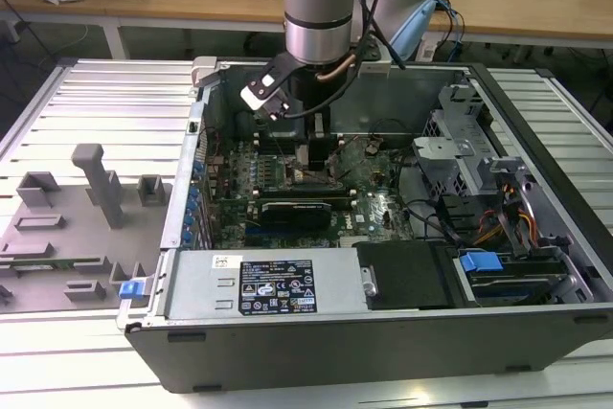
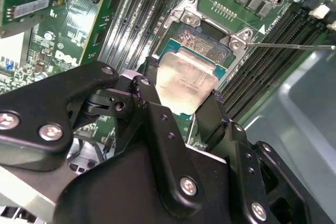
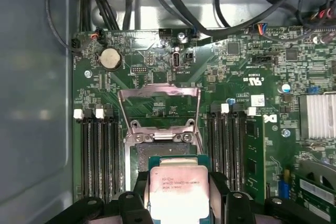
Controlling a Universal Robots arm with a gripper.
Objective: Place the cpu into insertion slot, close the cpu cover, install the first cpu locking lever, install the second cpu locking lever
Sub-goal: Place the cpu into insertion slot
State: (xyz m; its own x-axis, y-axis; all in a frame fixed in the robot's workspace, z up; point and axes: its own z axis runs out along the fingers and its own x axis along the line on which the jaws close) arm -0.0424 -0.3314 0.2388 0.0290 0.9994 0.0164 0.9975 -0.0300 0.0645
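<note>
So my gripper (image 2: 183, 81) is clamped on the cpu (image 3: 177, 195) by its side edges (light, stiff, fragile underneath I'd guess, so edges only), holding it just above the insertion slot (image 2: 206, 41), cpu cover (image 3: 157, 92) flipped open.

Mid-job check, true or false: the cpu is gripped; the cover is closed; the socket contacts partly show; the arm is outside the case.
1. The gripper holds the cpu between its fingers. True.
2. The cpu cover is closed over the insertion slot. False: it stands swung open.
3. Part of the slot's pale contact field is uncovered. True.
4. The arm is outside the computer case. False: in the exterior view it reaches down into it.
</note>
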